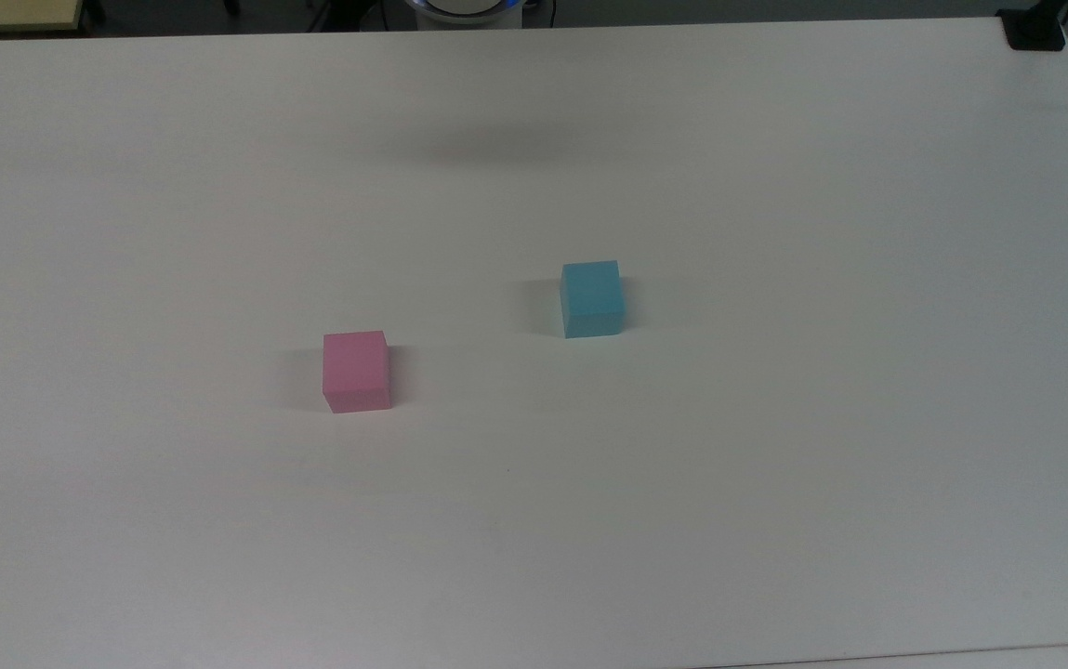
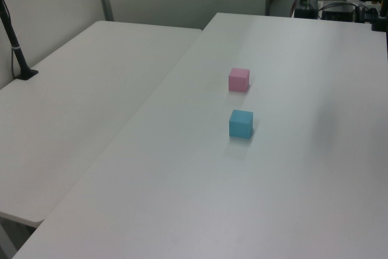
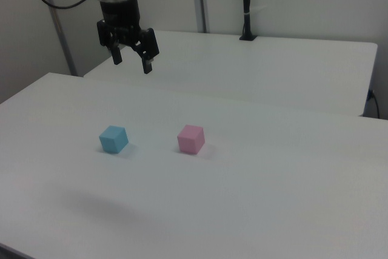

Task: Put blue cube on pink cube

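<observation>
Now, step: reach not begun, I judge.
Gripper [image 3: 131, 63]: upper left of the right view, fingers spread, empty, high above table [image 1: 775, 465].
Blue cube [image 1: 592, 298]: centre, apart from pink cube [image 1: 357, 371], both free to grasp.

You will find no text, label, brand, number or sign to read here; the blue cube [image 1: 592, 297] and the pink cube [image 1: 357, 370] show plain, unmarked faces; the white table [image 1: 775, 465] bears no lettering either.
</observation>
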You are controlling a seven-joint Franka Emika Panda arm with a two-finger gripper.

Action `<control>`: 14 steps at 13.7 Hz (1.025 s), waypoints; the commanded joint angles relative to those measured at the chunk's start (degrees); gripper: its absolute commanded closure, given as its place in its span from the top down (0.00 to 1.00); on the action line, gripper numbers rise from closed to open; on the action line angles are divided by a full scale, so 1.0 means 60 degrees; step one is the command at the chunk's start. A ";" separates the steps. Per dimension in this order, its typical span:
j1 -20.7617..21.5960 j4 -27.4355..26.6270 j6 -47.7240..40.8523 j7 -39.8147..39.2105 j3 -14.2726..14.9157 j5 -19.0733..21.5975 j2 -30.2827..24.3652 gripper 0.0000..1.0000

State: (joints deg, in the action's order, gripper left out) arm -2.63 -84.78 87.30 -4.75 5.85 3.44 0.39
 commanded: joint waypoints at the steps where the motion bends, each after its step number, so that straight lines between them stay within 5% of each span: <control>1: 0.0115 -0.0079 -0.0135 0.0118 -0.0008 -0.0119 -0.0139 1.00; 14: 0.0057 -0.0094 -0.0414 0.0059 -0.0286 -0.0427 -0.0124 1.00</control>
State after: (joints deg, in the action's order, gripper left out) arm -2.67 -84.80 85.79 -4.75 3.94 1.64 0.39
